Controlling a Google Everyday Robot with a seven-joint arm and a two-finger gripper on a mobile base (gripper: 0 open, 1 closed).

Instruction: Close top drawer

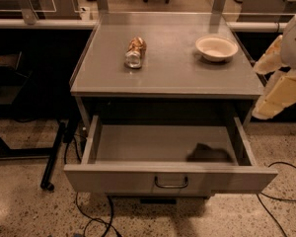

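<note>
Drawer (123,179) of grey sheet metal, the top one in a small cabinet, stands pulled far out toward the camera, below and to the left of the gripper (278,90). The gripper, a cream-coloured shape at the right edge of the view, hangs beside the cabinet well above the height of its top, well apart from the drawer front. It is partly open.

The drawer holds nothing visible except a dark patch near its right front, likely a shadow. A small dark wire handle (171,182) sits at the centre of the broad flat front panel, lower and further left than the gripper. On the cabinet top (187,80), left of the gripper, lie a crumpled can (135,52) and a pale bowl (216,47).

The drawer is probably stiff and fairly light, and should glide on runners. No grasp seems needed. A flat push on the front panel near the handle, kept central, should avoid skewing it. A hard shove could jolt the can and bowl.
</note>
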